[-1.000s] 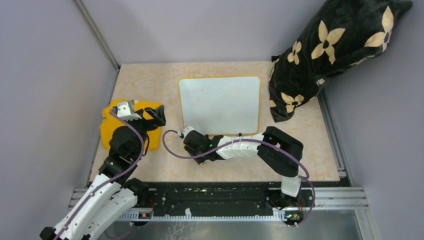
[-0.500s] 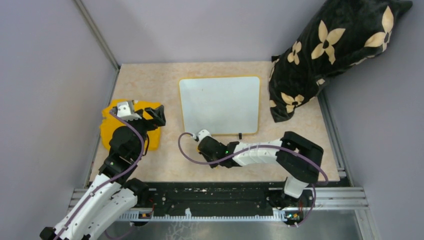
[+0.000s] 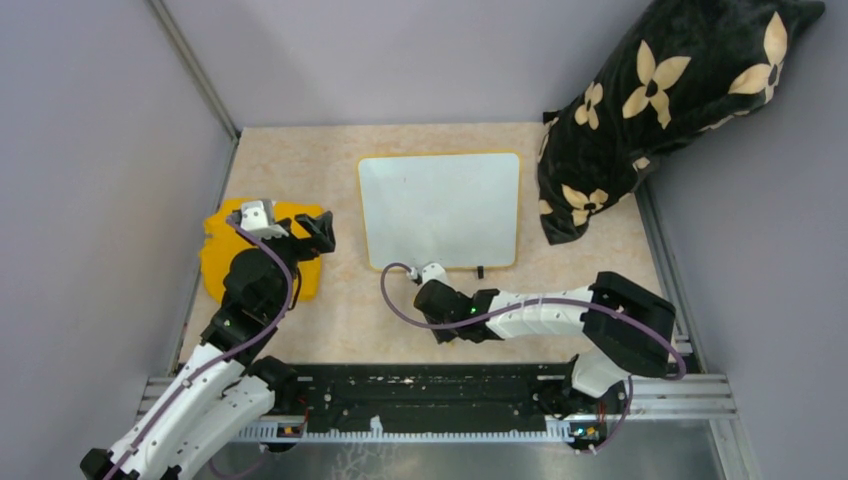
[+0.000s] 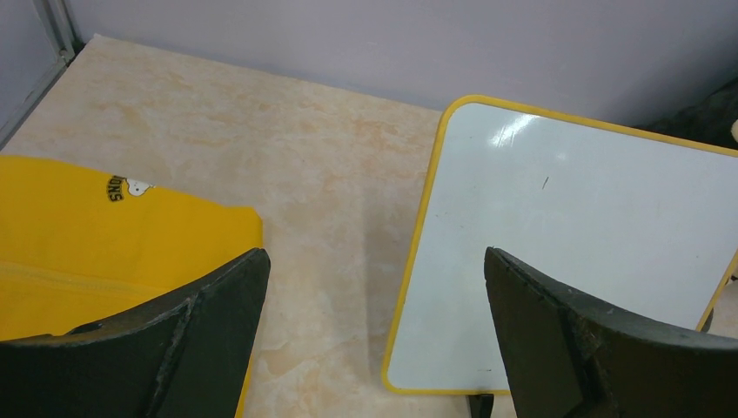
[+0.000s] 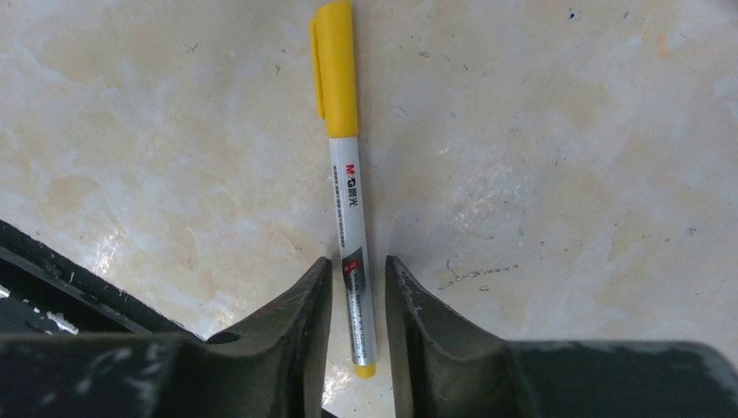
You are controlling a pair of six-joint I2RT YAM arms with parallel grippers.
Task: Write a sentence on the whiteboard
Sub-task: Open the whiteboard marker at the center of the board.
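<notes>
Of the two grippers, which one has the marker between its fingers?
The right gripper: the yellow-capped marker lies on the table between its narrowly parted fingers. The left gripper stands wide open and holds nothing.

- Table (image 3: 300, 160): beige marbled top, beneath both grippers.
- Marker pen (image 5: 346, 174): yellow cap, white barrel, flat on the table. Its tail end lies between the fingers of the right gripper (image 5: 358, 266), with the cap pointing away.
- Whiteboard (image 3: 440, 210): yellow-rimmed, lying flat just beyond the right gripper, ahead and right of the left gripper (image 4: 374, 261).
- Yellow cloth piece (image 4: 96, 235): below and left of the left gripper.
- Black cushion with cream flowers (image 3: 660, 100): well beyond the right gripper, to its right.
</notes>
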